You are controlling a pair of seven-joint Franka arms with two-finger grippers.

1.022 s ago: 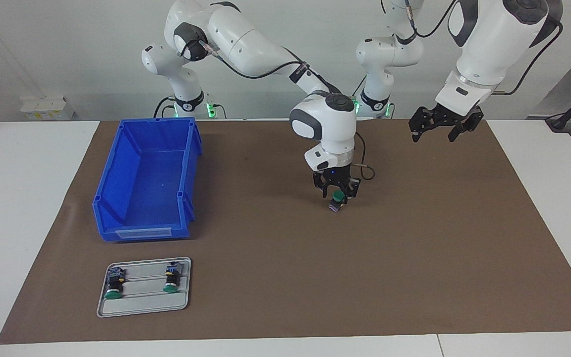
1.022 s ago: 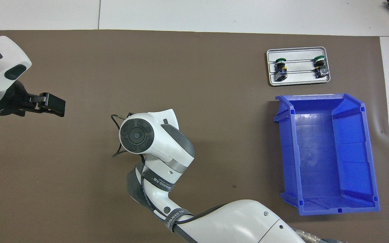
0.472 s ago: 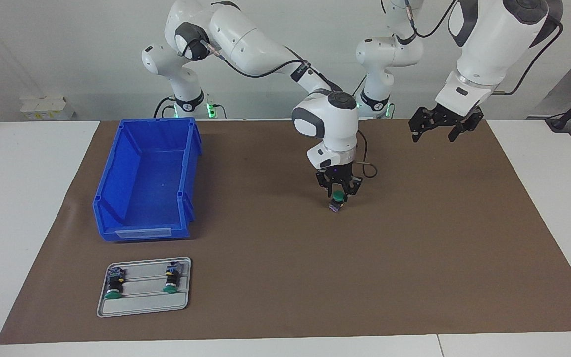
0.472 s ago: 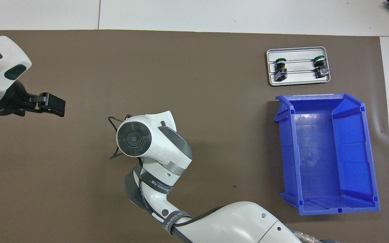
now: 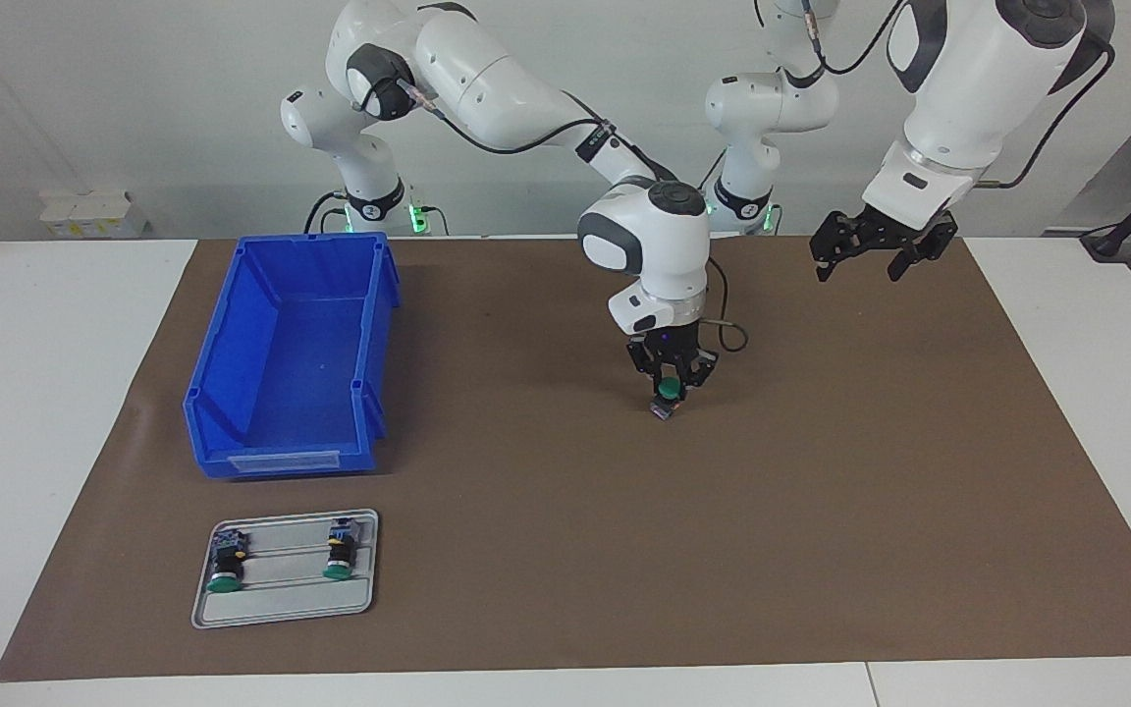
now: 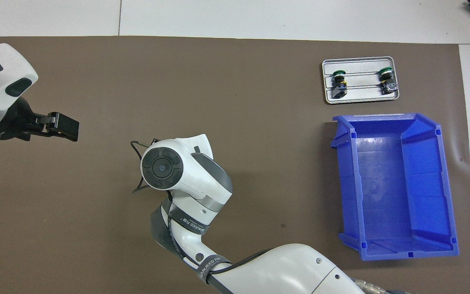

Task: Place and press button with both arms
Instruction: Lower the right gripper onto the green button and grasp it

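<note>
The right gripper (image 5: 670,390) stands low over the middle of the brown mat (image 5: 821,511), its jaws clenched around the button (image 5: 666,398), which stands upright with its base at the mat. The left gripper (image 5: 878,247) hangs over the mat's edge toward the left arm's end of the worktop, jaws released and holding nothing. Two more buttons lie on a grey tray (image 5: 283,611) beside the blue bin (image 5: 232,393).

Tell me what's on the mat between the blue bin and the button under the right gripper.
Nothing: in the facing view, bare brown mat separates the blue bin from the button.
</note>
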